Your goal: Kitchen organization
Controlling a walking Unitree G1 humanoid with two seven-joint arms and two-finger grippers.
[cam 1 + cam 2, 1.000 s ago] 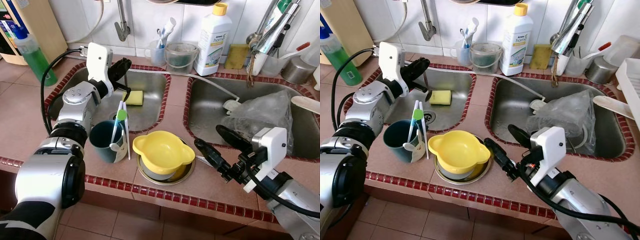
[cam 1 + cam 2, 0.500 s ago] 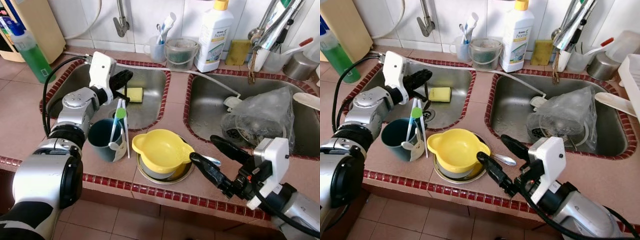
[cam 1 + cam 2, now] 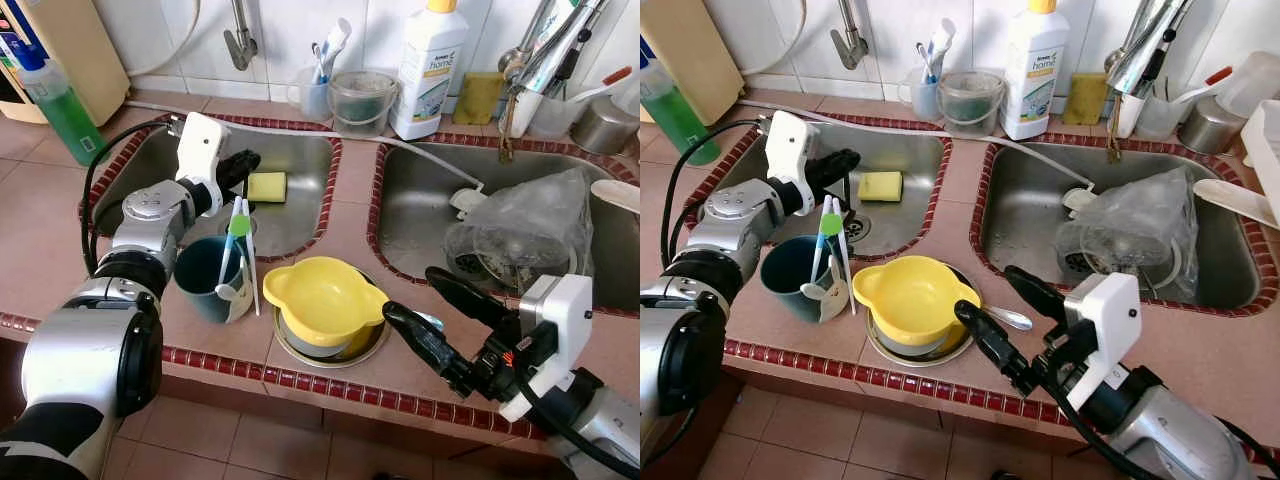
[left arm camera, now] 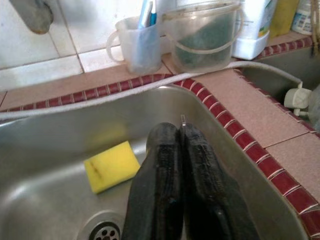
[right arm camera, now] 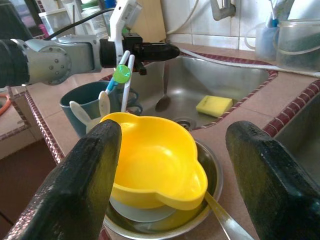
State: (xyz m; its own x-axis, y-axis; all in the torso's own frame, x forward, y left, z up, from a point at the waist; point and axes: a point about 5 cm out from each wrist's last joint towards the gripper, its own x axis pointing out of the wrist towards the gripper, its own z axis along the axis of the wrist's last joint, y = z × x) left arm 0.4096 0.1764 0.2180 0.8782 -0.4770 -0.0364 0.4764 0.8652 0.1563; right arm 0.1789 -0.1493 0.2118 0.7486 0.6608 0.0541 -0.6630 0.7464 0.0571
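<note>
Left claw (image 4: 181, 131) seen pressed together over left sink (image 3: 300, 215), near sponge (image 3: 266, 186). Right claw (image 3: 998, 304) spread wide beside yellow bowl (image 3: 322, 300) on table (image 3: 40, 235); dishes under bowl mostly hidden.

My right gripper (image 3: 432, 308) has drawn toward the yellow bowl (image 3: 322, 301); my left gripper (image 3: 243, 165) dropped slightly.

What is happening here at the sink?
The robot stands at a tiled counter with two sinks. Its right gripper, open, points at the yellow bowl stacked in a metal dish but holds nothing. Its left gripper, shut on a spoon, hangs over the left sink, above a yellow sponge, beside a teal cup.
</note>
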